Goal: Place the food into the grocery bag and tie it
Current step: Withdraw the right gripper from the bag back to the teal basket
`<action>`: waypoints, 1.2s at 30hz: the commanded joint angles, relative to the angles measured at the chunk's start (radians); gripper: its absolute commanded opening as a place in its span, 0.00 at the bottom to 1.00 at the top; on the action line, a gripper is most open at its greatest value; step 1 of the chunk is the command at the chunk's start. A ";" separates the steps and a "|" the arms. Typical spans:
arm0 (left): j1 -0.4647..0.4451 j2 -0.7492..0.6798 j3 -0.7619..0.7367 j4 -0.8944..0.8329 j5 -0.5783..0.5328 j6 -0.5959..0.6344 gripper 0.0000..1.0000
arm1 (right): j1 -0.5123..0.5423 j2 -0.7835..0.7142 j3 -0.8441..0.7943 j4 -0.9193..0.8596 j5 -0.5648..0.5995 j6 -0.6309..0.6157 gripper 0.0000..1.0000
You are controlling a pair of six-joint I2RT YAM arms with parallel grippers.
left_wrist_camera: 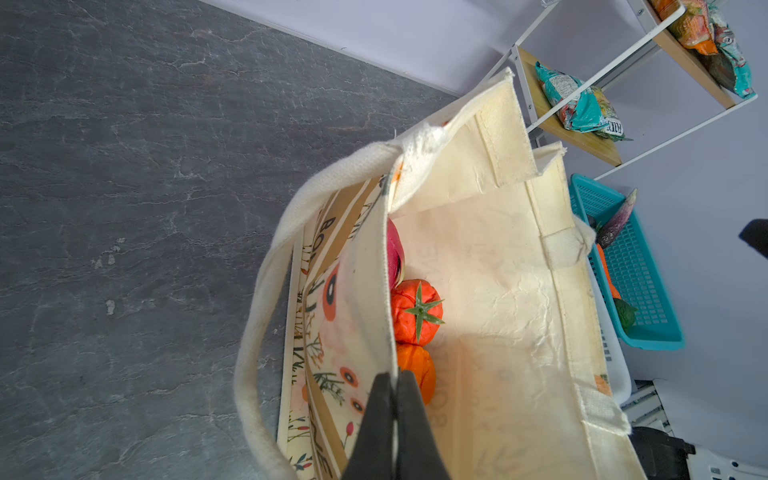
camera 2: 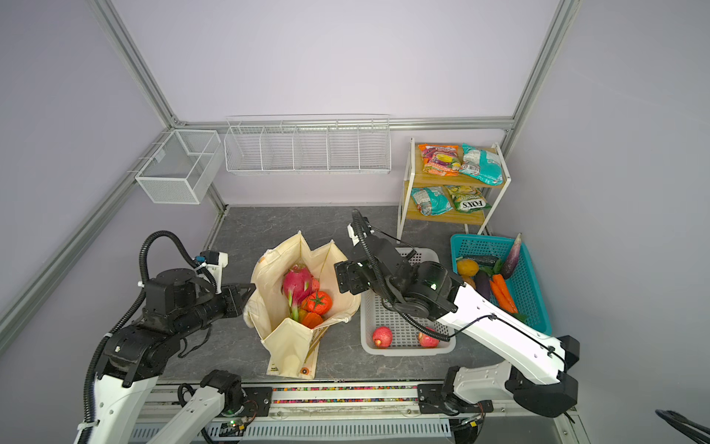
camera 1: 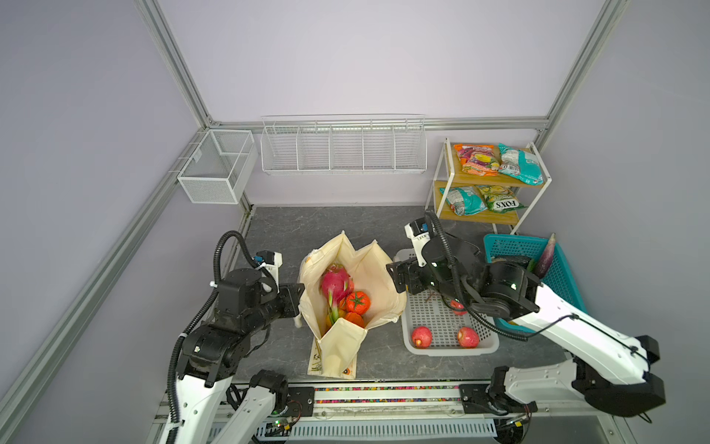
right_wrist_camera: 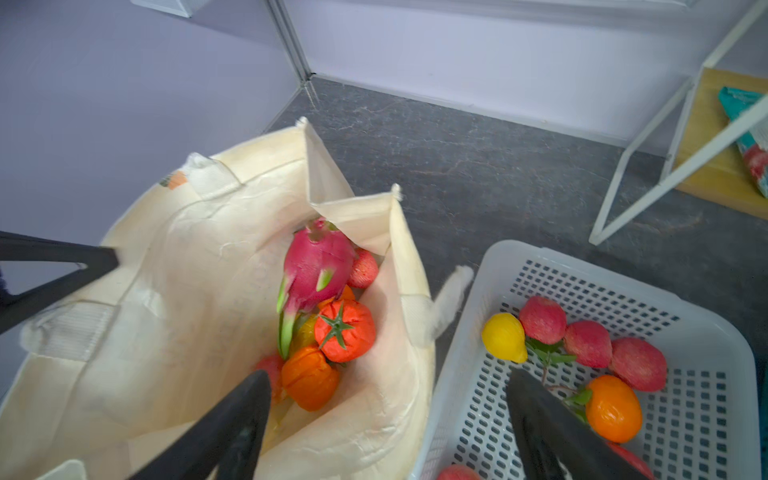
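On the grey table (camera 1: 307, 230) between lilac walls (camera 1: 384, 57), I see the bag (camera 1: 378, 269) standing centrally, mouth up, long axis front-to-back, left gripper (left_wrist_camera: 395, 376) pinching its rim, right gripper (right_wrist_camera: 386, 374) spread wide, empty.

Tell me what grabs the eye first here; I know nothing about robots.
The cream grocery bag stands open mid-table, with a vivid pink dragon fruit showing inside. The left pincer is clamped on the bag's rim, while the right pincer hangs open over its opposite edge. Bright snack packets sit on a shelf at the back right.
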 commanded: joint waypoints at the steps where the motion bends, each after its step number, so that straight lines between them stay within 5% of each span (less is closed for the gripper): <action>1: -0.001 -0.006 -0.008 0.018 0.011 0.008 0.00 | -0.049 -0.069 -0.107 -0.018 0.008 0.075 0.92; 17: 0.000 -0.005 -0.001 0.022 -0.001 -0.012 0.00 | -0.352 -0.189 -0.408 0.131 -0.236 0.082 0.96; 36: -0.001 -0.029 -0.002 0.000 0.000 -0.001 0.00 | -0.760 -0.216 -0.456 0.131 -0.279 0.106 0.97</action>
